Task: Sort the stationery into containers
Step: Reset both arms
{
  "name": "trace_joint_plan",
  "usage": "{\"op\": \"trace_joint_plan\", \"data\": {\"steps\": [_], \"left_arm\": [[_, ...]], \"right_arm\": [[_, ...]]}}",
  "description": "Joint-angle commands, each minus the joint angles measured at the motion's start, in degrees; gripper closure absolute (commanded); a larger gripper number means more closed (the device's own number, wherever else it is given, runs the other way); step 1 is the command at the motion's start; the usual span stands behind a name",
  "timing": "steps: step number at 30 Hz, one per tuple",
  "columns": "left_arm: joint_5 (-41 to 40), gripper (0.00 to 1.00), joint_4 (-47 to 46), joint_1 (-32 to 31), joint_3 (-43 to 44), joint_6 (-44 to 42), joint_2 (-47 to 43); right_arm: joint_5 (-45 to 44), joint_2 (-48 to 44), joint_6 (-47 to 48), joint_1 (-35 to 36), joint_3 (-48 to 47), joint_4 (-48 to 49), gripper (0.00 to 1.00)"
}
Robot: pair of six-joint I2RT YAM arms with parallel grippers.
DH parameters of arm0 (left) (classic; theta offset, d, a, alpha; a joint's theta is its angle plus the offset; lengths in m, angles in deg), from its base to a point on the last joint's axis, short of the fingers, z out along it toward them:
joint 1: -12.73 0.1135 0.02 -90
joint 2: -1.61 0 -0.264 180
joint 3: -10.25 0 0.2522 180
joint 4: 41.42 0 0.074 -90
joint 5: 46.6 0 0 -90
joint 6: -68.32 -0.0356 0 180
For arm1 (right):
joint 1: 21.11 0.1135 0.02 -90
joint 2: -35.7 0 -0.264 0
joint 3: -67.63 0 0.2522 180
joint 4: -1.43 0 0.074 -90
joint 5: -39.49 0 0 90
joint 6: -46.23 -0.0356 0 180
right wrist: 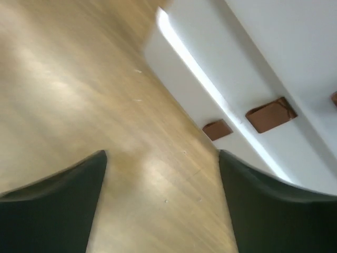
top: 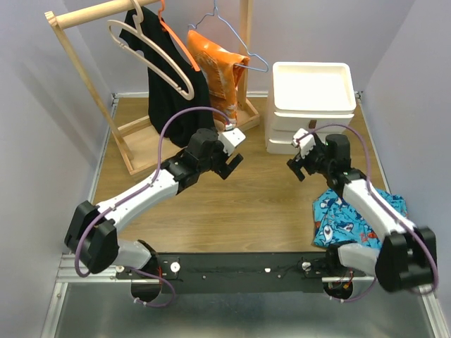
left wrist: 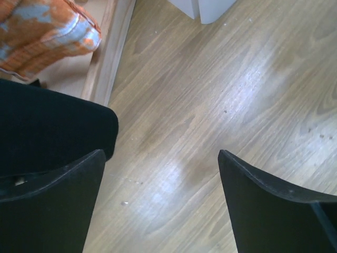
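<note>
no readable text, no labels or numbers — none legible

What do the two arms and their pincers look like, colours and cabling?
The left arm and right arm have white link shells and black joint housings. A purple cable runs along each. The left pincer and right pincer are black with a white block behind; the fingers are broad, matte black, tapered.
</note>
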Motion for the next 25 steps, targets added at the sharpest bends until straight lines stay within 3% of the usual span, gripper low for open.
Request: {"op": "trace_joint_plan", "data": {"steps": [1, 4, 6, 7, 10, 13, 25], "left_arm": [[2.0, 0.01, 2.5, 0.4, -1.3, -1.0, -4.5], [1.2, 0.01, 2.8, 1.4, -0.2, 0.1, -5.1], [1.3, 0.01, 3.3, 3.6, 0.5, 2.4, -5.8], [1.7, 0.01, 3.5, 4.4, 0.9, 4.8, -6.1], [2.9, 0.01, 4.3, 6.8, 0.0, 6.9, -7.3], [2.9, 0.01, 4.0, 8.3, -1.6, 7.3, -8.1], [4.2, 0.01, 3.9, 10.0, 0.8, 8.1, -6.4]], "right_arm": [[6.5, -13.3, -18.8, 0.4, -1.0, -18.1, 0.00], [-0.2, -19.2, -30.0, 0.4, -1.6, -21.3, 0.00], [-3.0, -21.1, -32.4, 0.3, -3.5, -22.7, 0.00], [-10.7, -22.0, -37.2, 0.4, -4.5, -23.7, 0.00], [-24.1, -21.5, -40.5, 0.4, -7.0, -27.9, 0.00], [-31.2, -24.2, -42.0, 0.3, -6.6, -28.0, 0.00], [-27.1, -29.6, -42.7, -4.3, -6.0, -28.7, 0.00]]}}
